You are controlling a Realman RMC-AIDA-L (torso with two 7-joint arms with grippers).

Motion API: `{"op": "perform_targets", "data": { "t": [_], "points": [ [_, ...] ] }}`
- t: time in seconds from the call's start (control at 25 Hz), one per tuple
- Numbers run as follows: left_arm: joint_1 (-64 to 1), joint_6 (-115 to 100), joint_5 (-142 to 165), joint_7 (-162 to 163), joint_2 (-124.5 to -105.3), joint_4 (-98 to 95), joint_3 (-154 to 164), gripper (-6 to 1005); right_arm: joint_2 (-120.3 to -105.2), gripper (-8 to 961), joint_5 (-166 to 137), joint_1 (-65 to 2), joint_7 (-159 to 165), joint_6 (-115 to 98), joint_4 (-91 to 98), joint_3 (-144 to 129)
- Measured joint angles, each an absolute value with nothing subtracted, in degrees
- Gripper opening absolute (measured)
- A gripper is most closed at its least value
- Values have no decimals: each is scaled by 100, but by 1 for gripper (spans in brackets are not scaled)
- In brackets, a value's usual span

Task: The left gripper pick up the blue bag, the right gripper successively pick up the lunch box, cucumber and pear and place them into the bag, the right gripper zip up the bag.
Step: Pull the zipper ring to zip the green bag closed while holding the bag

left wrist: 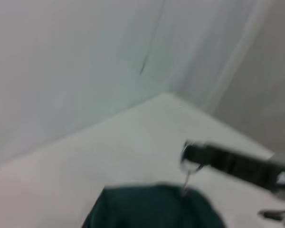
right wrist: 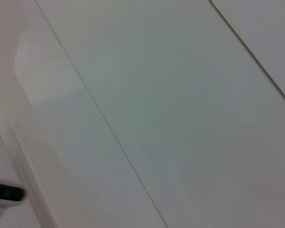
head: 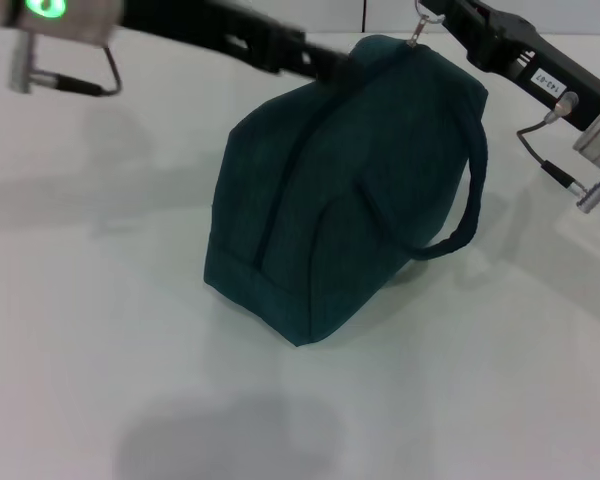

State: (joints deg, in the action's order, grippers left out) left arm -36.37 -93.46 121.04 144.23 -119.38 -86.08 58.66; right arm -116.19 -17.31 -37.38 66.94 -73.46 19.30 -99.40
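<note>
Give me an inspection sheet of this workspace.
Surface: white table, bare around the bag.
Job's things: blue bag stands zipped shut; lunch box, cucumber and pear not seen.
Clutter: nothing seen.
Grippers: left pincer at the bag's top rear; right pincer at the ring zipper pull on the bag's top end.
Cables: thin looped cables beside both wrists.
Surroundings: pale wall panels behind the table.

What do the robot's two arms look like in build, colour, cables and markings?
Both arms are black and angular. The left arm ends in a grey joint with a green light and looped cable. The right arm carries a white label and a silver cylindrical joint with thin cables.
</note>
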Motion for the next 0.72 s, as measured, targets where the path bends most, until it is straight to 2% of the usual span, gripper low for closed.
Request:
{"op": "perform_targets", "data": {
  "t": [0.2,0.72],
  "points": [
    [-3885,-8878,12686,14775,-11945,-8297,6649,823,-11619,26,-1722,-3723,6692,-7346,1926,-9940],
    [-3887,-8662,12711,14901,-11946,-8214,6917,761,-11619,28,-1722,-3705,6671,-7333,1924,-9940]
  ]
}}
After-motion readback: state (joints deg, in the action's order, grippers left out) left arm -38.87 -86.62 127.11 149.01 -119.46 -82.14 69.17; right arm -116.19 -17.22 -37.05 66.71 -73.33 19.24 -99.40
